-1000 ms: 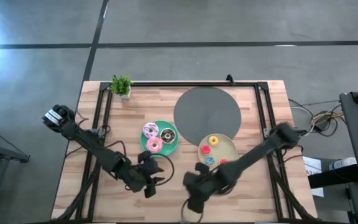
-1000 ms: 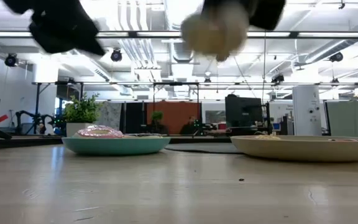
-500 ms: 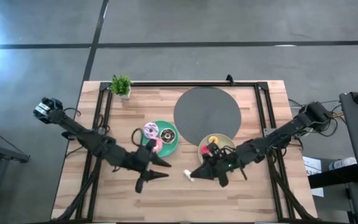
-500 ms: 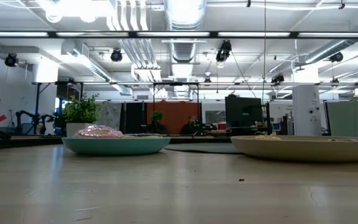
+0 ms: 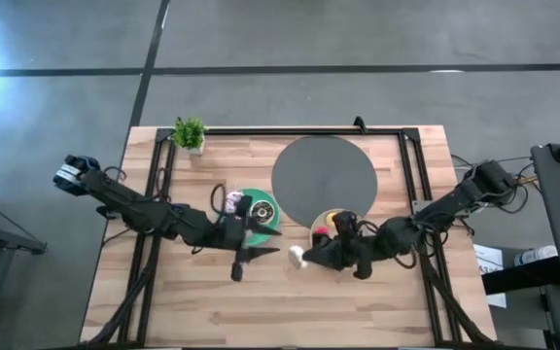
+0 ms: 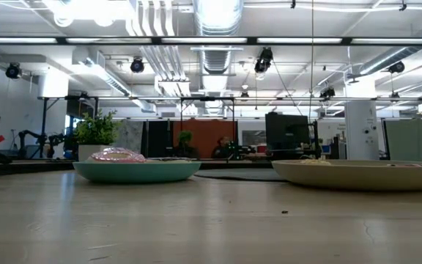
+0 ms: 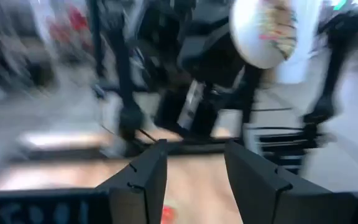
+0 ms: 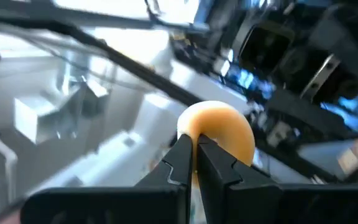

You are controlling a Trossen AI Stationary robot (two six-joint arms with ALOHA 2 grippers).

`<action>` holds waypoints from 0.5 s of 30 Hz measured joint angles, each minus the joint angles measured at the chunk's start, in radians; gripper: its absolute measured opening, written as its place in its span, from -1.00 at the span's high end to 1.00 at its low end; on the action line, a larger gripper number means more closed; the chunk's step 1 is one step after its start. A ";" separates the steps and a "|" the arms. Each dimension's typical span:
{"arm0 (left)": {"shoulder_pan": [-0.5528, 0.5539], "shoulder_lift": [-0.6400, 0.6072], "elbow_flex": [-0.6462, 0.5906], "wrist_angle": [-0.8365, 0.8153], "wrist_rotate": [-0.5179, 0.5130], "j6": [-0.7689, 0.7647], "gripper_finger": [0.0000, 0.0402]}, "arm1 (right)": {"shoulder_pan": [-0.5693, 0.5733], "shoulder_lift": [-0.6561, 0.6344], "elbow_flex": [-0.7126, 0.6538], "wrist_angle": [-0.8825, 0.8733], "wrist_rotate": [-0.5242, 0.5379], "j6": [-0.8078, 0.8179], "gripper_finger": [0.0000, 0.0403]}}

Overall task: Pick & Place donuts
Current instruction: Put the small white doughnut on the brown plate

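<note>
Pinched by its rim in the right tool point(image 8: 193, 142), fingers pressed almost together: a sprinkled donut point(image 8: 219, 138), lifted clear of the bench point(image 5: 358, 311), between the teal plate point(image 6: 138, 171) and the pale plate point(image 6: 357, 174). Looks light, stiff and smooth, so likely to swivel in so thin a pinch; safer taken across the ring, one finger through the hole. Left tool point(image 7: 194, 148) spread and empty, just left of it. Pink donut point(image 6: 116, 155) and brown donut point(image 5: 262, 209) on the teal plate. From above, only a pale blob at the fingertips. From the left wrist, white icing and sprinkles. From bench level, both plates but neither arm.
</note>
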 joint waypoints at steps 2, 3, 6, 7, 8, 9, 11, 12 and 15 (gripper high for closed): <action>-0.004 0.000 0.019 0.003 -0.038 0.117 0.32 | 0.000 0.006 0.000 0.039 0.035 -0.005 0.96; -0.001 0.000 0.028 0.004 -0.039 0.134 0.32 | 0.001 0.007 0.000 0.041 0.037 -0.007 0.96; 0.029 0.001 0.042 0.013 -0.037 0.125 0.32 | 0.001 0.007 0.002 0.036 0.042 0.002 0.96; 0.034 0.001 0.044 0.017 -0.045 0.142 0.32 | 0.001 0.007 0.002 0.036 0.057 0.008 0.96; 0.035 0.001 0.044 0.019 -0.076 0.177 0.32 | 0.001 0.007 0.002 0.037 0.081 0.015 0.96; 0.034 0.002 0.044 0.021 -0.126 0.232 0.32 | 0.001 0.007 0.002 0.039 0.106 0.022 0.96; 0.017 0.002 0.044 0.030 -0.233 0.364 0.32 | 0.001 0.007 0.002 0.055 0.160 0.024 0.96; 0.012 0.004 0.044 0.035 -0.292 0.440 0.32 | 0.000 0.008 0.002 0.070 0.187 0.023 0.96; 0.010 0.024 0.044 0.074 -0.455 0.670 0.32 | -0.006 0.008 0.002 0.101 0.290 0.019 0.96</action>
